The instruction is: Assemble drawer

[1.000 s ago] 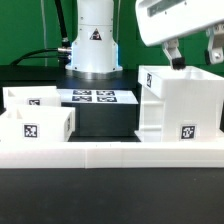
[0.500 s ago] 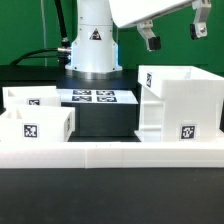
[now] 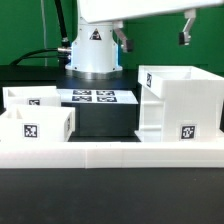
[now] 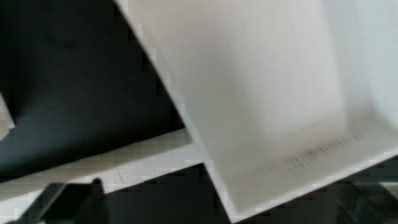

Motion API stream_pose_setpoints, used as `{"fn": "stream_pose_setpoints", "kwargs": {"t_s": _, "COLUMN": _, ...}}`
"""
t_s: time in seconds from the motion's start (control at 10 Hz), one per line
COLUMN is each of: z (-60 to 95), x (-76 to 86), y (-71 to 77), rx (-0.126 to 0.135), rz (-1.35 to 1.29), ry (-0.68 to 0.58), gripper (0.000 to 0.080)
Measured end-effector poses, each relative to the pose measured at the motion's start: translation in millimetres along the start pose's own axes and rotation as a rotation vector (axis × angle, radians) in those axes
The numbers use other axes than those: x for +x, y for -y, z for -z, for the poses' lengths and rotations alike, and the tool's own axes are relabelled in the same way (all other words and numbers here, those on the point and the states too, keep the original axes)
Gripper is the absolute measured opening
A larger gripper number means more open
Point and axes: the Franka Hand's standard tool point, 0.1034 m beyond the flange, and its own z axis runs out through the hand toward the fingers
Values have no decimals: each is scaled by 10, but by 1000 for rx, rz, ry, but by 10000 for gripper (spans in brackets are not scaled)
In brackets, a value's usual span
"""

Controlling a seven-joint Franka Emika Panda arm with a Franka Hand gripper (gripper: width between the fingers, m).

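The large white hollow housing (image 3: 180,100) stands on the table at the exterior view's right, with a tag on its front. Two smaller white trays sit at the left, one in front (image 3: 35,125) and one behind it (image 3: 28,97). My gripper (image 3: 154,35) hangs high above the housing's left part, open wide and empty, touching nothing. In the wrist view a big tilted white panel (image 4: 267,90) of the housing fills the picture, and two dark fingertips show at the bottom edge.
The marker board (image 3: 95,97) lies on a black block between the trays and the housing. The long low white border wall (image 3: 110,152) runs across the front. The arm's white base (image 3: 93,45) stands behind, with black cables at the back left.
My gripper has risen away from the housing's top and swung toward the exterior view's left. Its fingers now stand far apart. The housing and trays have not moved.
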Motion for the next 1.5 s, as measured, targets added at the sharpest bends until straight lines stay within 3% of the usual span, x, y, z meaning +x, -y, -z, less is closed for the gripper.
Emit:
{"fn": "stream_pose_setpoints", "kwargs": {"t_s": 0.2, "z": -8, "x": -10, "y": 26, "rx": 1, "rz": 99, "ry": 1, "gripper": 648}}
{"fn": "stream_pose_setpoints", "kwargs": {"t_s": 0.4, "z": -4, "x": -4, "y": -141, "rx": -8, "rz": 197, "ry": 7, "gripper": 648}}
{"fn": "stream_pose_setpoints", "kwargs": {"t_s": 0.6, "z": -23, "x": -21, "y": -621, "rx": -30, "rz": 216, "ry": 26, "gripper": 648}}
{"fn": "stream_pose_setpoints", "kwargs": {"t_s": 0.9, "z": -201, "x": -67, "y": -1187, "rx": -25, "rz": 263, "ry": 18, "gripper": 648}}
{"fn": "stream_pose_setpoints", "kwargs": {"t_s": 1.1, "z": -188, "x": -63, "y": -1101, "rx": -23, "rz": 252, "ry": 16, "gripper": 648}}
{"fn": "stream_pose_setpoints", "kwargs": {"t_s": 1.3, "z": -198, "x": -67, "y": -1118, "rx": -24, "rz": 249, "ry": 18, "gripper": 648}}
{"fn": "stream_pose_setpoints", "kwargs": {"t_s": 1.4, "z": -220, "x": -83, "y": -1139, "rx": -40, "rz": 234, "ry": 27, "gripper": 648}}
{"fn": "stream_pose_setpoints", "kwargs": {"t_s": 1.5, "z": -282, "x": -121, "y": -1195, "rx": -87, "rz": 230, "ry": 50, "gripper": 648}}
